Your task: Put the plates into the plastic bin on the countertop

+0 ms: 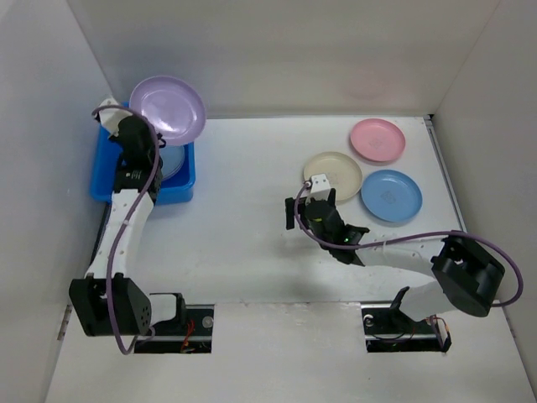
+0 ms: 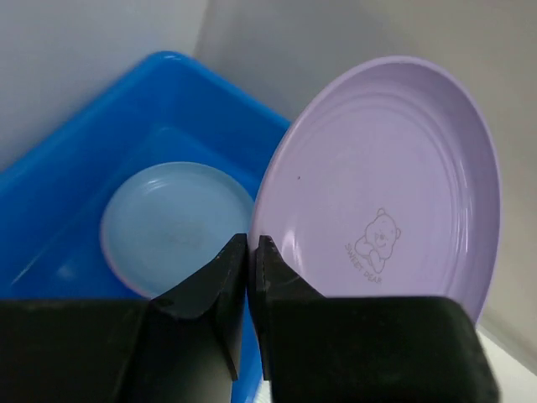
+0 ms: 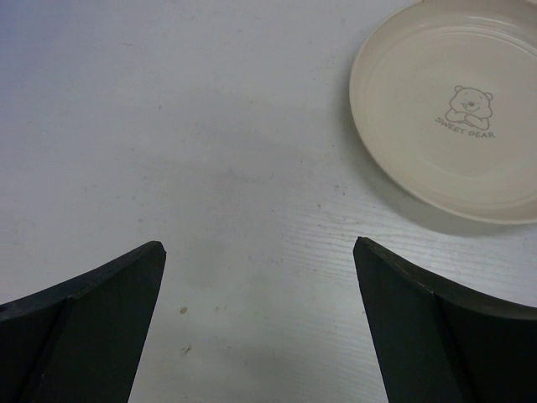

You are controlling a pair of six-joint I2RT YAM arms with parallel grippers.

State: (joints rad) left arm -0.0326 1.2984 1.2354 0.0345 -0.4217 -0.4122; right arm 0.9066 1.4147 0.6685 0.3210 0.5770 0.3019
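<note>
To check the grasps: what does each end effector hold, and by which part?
The left end effector pinches the purple plate by its rim, over the blue bin. The right end effector is open and holds nothing.

light: bright, even, diffuse | shadows: soft, beside cream plate (image 3: 445,109) | focus: wrist views perhaps slightly soft

- A robot test cell in a lab: a flat white matte countertop (image 1: 252,243) is boxed in by bare white panel walls (image 1: 294,50) on the left, far and right sides.
- Two black-and-white robot arms (image 1: 126,227) are bolted at the near edge, with loose purple cables (image 1: 411,237) looping off them.
- The props are round pastel plastic plates (image 1: 333,175) and a bright blue rectangular plastic bin (image 1: 102,180).
</note>
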